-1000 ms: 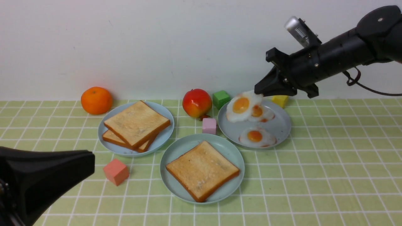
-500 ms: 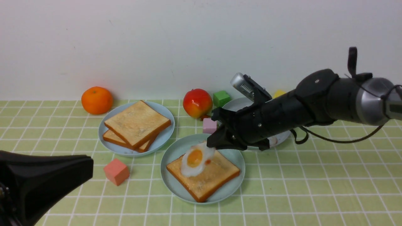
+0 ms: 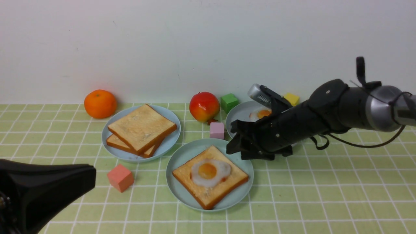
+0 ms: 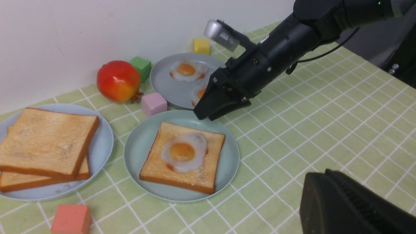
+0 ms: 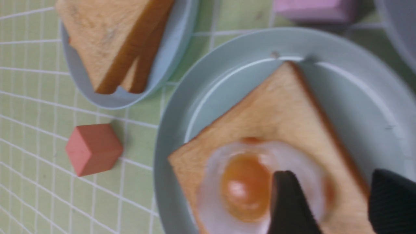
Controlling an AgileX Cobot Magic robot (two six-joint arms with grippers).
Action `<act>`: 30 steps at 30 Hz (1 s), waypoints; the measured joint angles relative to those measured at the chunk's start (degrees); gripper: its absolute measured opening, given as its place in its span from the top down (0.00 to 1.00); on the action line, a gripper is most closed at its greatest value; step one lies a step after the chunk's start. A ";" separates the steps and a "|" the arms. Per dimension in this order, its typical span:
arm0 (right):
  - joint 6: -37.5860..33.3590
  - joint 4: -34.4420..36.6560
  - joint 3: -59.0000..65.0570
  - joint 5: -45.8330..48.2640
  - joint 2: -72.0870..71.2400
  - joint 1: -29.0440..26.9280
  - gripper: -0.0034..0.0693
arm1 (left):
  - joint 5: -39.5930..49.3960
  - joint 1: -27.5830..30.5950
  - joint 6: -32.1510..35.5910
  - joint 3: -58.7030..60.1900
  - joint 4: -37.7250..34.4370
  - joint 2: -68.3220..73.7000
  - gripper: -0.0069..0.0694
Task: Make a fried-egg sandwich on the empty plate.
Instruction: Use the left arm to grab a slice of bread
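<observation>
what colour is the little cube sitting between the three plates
It's a pale pink cube, clearest in the left wrist view.

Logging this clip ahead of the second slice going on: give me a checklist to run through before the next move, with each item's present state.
1. Fried egg lies flat on the bread slice, inside its crusts: ok.
2. Bread slice sits wholly within the mint-green plate: ok.
3. Right gripper open, empty, apart from the egg: ok.
4. Spare slices stacked on the pale blue plate, top one uncovered: ok.
5. Left gripper open for a grasp: not ok, shut.
</observation>
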 joint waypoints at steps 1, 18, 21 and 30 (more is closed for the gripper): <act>0.00 -1.76 0.00 2.46 -1.35 -1.84 0.39 | 0.79 0.00 -0.07 0.07 -0.11 0.55 0.92; 13.67 -36.70 4.67 27.00 -42.20 -1.86 0.97 | 4.42 11.60 -0.33 -13.40 -1.91 41.22 0.93; 13.95 -37.47 7.56 27.18 -49.45 -0.57 0.96 | 6.02 16.83 7.18 -18.91 -7.42 48.11 0.93; 14.01 -38.27 14.61 27.61 -64.38 0.05 0.95 | 4.27 24.82 20.09 -31.93 -10.08 65.95 0.89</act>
